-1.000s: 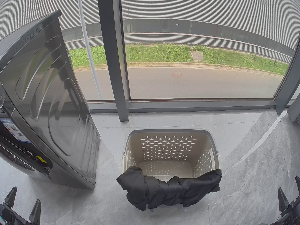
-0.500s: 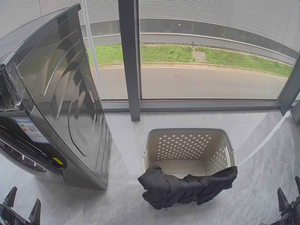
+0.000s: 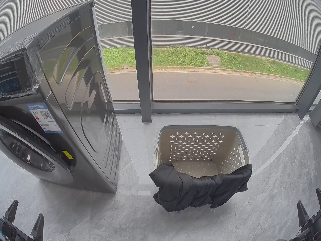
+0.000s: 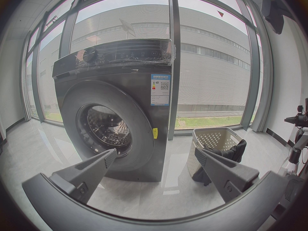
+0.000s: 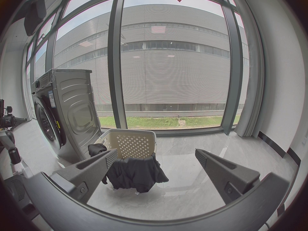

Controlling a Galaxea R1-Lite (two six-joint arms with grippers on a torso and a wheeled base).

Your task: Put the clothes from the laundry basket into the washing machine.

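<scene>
View swung toward washing machine (image 3: 77, 111); clothes (image 3: 200, 191) drape basket (image 3: 200, 128).

washing machine (image 3: 83, 101): dark grey metal with a soft sheen; the side panel is pressed with curved ribs.
label (image 3: 44, 117): white and blue, with small coloured bars, on the machine's front.
sticker (image 3: 67, 155): yellow.
laundry basket (image 3: 197, 144): cream walls pierced with rows of small star-shaped holes; the rim is grey.
clothes (image 3: 197, 191): plain black.
floor (image 3: 274, 191): pale grey tiles with marble-like veining.
left claw (image 4: 154, 152): matt dark grey.
right claw (image 5: 154, 153): matt dark grey.
window frame (image 3: 142, 51): dark grey.
building wall (image 3: 234, 4): light grey with fine horizontal ribbing.
grass (image 3: 187, 56): green.
</scene>
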